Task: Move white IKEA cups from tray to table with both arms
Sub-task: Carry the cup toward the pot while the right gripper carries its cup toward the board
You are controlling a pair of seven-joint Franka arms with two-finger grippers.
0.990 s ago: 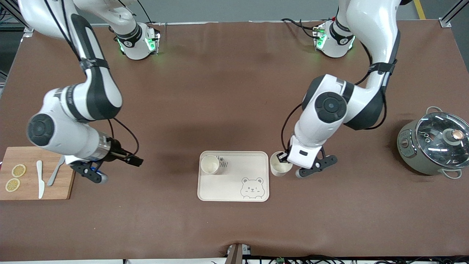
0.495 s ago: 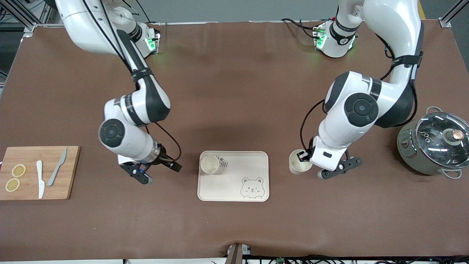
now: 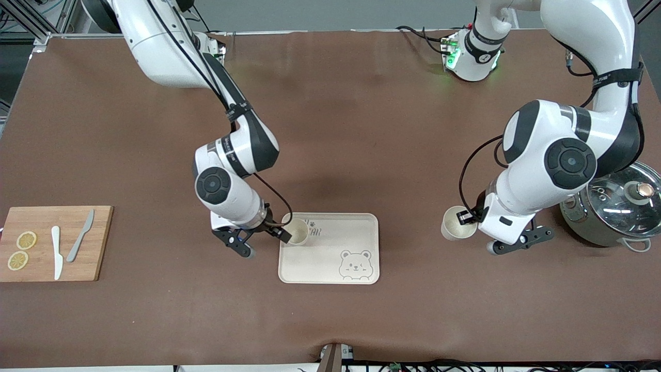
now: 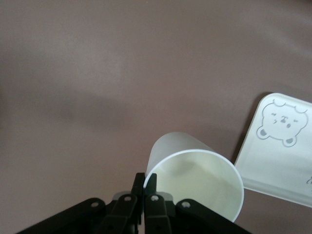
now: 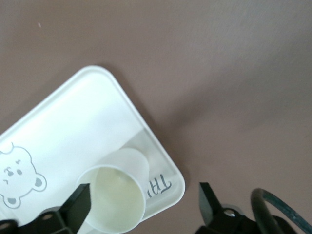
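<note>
One white cup (image 3: 297, 231) stands upright in the bear tray (image 3: 330, 276), in the far corner toward the right arm's end. My right gripper (image 3: 262, 232) is open at that corner. In the right wrist view (image 5: 144, 200) one finger (image 5: 80, 197) is over the cup (image 5: 114, 195) and the other is over bare table beside the tray (image 5: 73, 122). My left gripper (image 3: 469, 217) is shut on the rim of the second white cup (image 3: 454, 225) and holds it over the table between the tray and the pot. The left wrist view shows the jaws (image 4: 145, 181) pinching that cup's wall (image 4: 195, 170).
A grey-green pot with a glass lid (image 3: 614, 206) stands at the left arm's end, close to the left arm. A wooden cutting board (image 3: 41, 268) with two knives and lemon slices lies at the right arm's end. The tray also shows in the left wrist view (image 4: 278, 161).
My left arm carried its cup from beside the tray toward the pot. My right arm swept from the cutting board to the cup on the tray, gripper open throughout.
</note>
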